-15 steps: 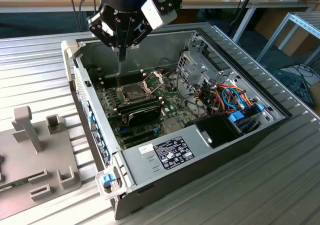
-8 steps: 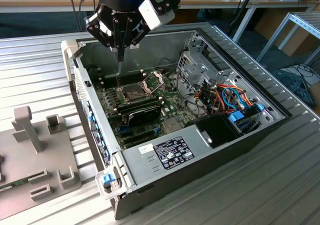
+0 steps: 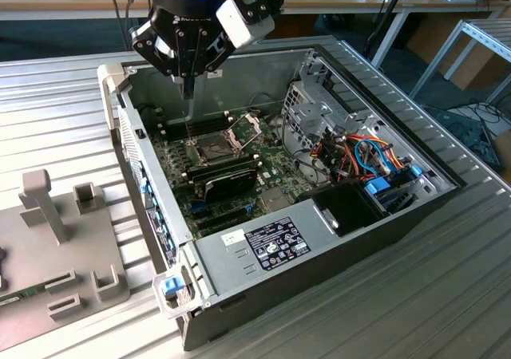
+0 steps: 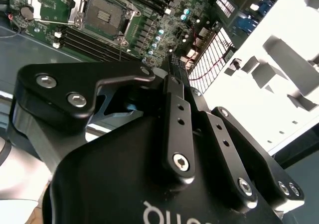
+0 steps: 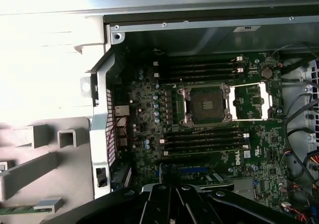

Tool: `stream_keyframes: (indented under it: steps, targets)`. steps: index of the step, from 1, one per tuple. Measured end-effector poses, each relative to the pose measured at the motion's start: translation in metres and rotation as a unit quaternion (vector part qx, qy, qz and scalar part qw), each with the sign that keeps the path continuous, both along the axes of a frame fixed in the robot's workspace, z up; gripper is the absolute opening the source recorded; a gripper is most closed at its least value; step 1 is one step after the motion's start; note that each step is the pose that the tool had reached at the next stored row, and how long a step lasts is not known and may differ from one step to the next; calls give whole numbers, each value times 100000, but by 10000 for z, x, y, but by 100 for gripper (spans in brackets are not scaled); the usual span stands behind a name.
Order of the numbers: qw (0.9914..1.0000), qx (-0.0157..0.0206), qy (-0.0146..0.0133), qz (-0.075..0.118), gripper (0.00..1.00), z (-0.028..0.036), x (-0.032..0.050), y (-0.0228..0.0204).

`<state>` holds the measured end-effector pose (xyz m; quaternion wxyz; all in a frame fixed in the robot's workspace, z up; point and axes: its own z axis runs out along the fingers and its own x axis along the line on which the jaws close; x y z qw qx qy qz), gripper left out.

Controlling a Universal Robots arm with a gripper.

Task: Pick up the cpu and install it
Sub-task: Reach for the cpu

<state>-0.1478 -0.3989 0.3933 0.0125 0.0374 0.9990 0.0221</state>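
Gripper: the gripper [image 3: 189, 88] is hanging above the open case. Its fingers are drawing down to one narrow grey tip, and nothing is pinched between them.
Gripper body: matte black link bars with bright screw heads are crowding the second wrist view, tapering towards the tip [image 4: 175, 68].
Cpu: I cannot tell where the cpu is lying. The socket [image 5: 207, 103] is presenting a dark square centre inside a bright metal surround.
Socket frame: the hinged frame [image 5: 251, 102] is lying flipped open beside the socket, a thin silver rectangle.
Case: the computer case [image 3: 359, 247], dark sheet metal, is lying on its side with its panel off. It is holding the green motherboard [image 5: 149, 109], a grey power supply [image 3: 263, 243] and a bundle of coloured cables [image 3: 367, 155].
Memory slots: long black memory slots [image 5: 204, 142] are sitting in rows on both sides of the socket.
Table: the ribbed metal table [image 3: 447, 295] is carrying the case.
Fixture tray: the grey fixture tray [image 3: 32, 255], with blocky uprights, is sitting at the exterior view's left of the case.
View difference: the exterior view is giving the whole case and table, while the first wrist view is looking straight down onto the board.
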Motion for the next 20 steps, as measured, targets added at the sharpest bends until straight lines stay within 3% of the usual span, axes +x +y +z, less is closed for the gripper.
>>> stream_keyframes:
  steps: [20]
  targets:
    - [100000, 2, 1, -5, 11, 0, -152, 0]
